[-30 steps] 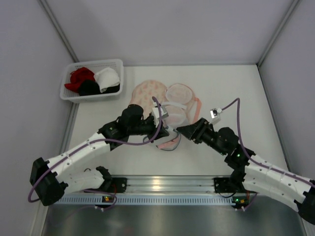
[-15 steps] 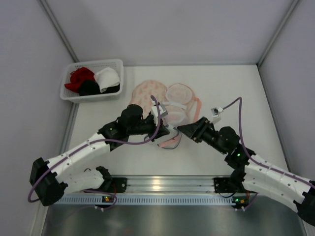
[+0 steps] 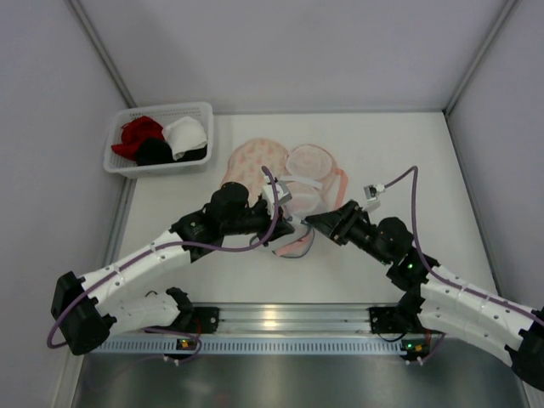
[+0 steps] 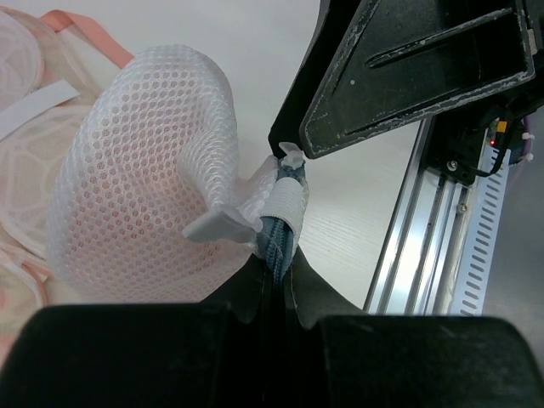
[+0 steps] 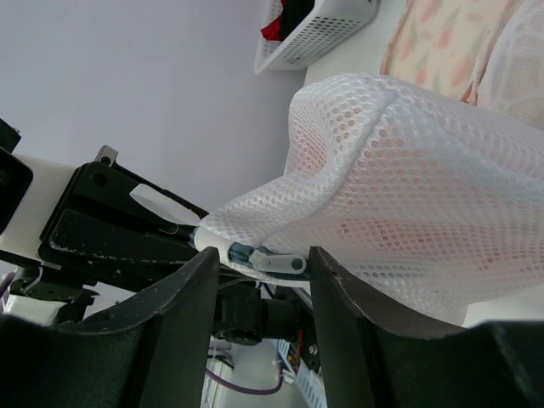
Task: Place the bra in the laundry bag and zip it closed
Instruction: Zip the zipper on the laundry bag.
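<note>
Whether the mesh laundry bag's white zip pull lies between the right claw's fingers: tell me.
Yes, the white zip pull of the mesh laundry bag sits between the black fingers of the right claw.

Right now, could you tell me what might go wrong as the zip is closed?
The zip pull is small and sits between the right gripper's open jaws, so they might close beside it. The left gripper pinches only a thin zip edge of the laundry bag; a tug could slip it free. Loose mesh by the pull may snag.
</note>
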`<control>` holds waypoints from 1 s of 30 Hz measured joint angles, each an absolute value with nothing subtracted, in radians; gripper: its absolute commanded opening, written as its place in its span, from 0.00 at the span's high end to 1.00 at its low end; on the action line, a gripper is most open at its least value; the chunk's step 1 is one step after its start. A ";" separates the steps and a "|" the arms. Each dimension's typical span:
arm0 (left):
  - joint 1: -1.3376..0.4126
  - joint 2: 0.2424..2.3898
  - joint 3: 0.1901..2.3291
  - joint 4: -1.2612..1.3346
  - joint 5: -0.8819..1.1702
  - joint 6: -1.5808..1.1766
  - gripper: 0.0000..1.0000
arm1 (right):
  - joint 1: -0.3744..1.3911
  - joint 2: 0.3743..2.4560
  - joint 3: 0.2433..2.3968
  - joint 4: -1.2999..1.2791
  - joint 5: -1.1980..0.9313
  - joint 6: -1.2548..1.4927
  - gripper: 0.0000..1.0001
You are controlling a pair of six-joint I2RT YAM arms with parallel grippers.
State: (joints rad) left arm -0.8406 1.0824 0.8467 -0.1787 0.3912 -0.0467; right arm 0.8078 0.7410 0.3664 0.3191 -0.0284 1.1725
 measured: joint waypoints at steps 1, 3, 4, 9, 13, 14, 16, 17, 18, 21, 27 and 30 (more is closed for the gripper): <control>-0.841 1.082 0.847 -0.178 0.391 -0.047 1.00 | 0.807 0.741 0.366 0.319 -0.028 1.172 0.54; -0.841 1.082 0.847 -0.178 0.390 -0.047 1.00 | 0.806 0.740 0.366 0.319 -0.028 1.175 0.56; -0.841 1.082 0.847 -0.178 0.388 -0.046 1.00 | 0.805 0.739 0.366 0.319 -0.028 1.176 0.58; -0.844 1.084 0.847 -0.177 0.387 -0.046 1.00 | 0.792 0.719 0.366 0.318 -0.027 1.183 0.62; -0.847 1.091 0.847 -0.176 0.384 -0.046 1.00 | 0.789 0.718 0.366 0.317 -0.028 1.189 0.64; -0.847 1.092 0.847 -0.176 0.382 -0.046 1.00 | 0.789 0.718 0.366 0.317 -0.028 1.190 0.66; -0.848 1.092 0.847 -0.175 0.379 -0.046 1.00 | 0.788 0.719 0.366 0.316 -0.028 1.190 0.66; -0.849 1.092 0.847 -0.175 0.377 -0.046 1.00 | 0.788 0.719 0.366 0.316 -0.028 1.190 0.66; -0.850 1.092 0.847 -0.175 0.376 -0.046 1.00 | 0.788 0.721 0.366 0.316 -0.028 1.190 0.66; -0.851 1.092 0.847 -0.175 0.374 -0.046 1.00 | 0.788 0.736 0.366 0.315 -0.038 1.190 0.64; -0.852 1.092 0.847 -0.176 0.372 -0.045 1.00 | 0.787 0.776 0.368 0.314 -0.055 1.190 0.57; -0.852 1.092 0.847 -0.177 0.372 -0.042 1.00 | 0.787 0.780 0.369 0.314 -0.056 1.190 0.57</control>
State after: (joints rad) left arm -0.8516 1.0916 0.8467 -0.1768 0.3721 -0.0418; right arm 0.7872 0.7799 0.3687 0.3141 -0.0559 1.1896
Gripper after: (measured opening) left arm 0.061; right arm 0.426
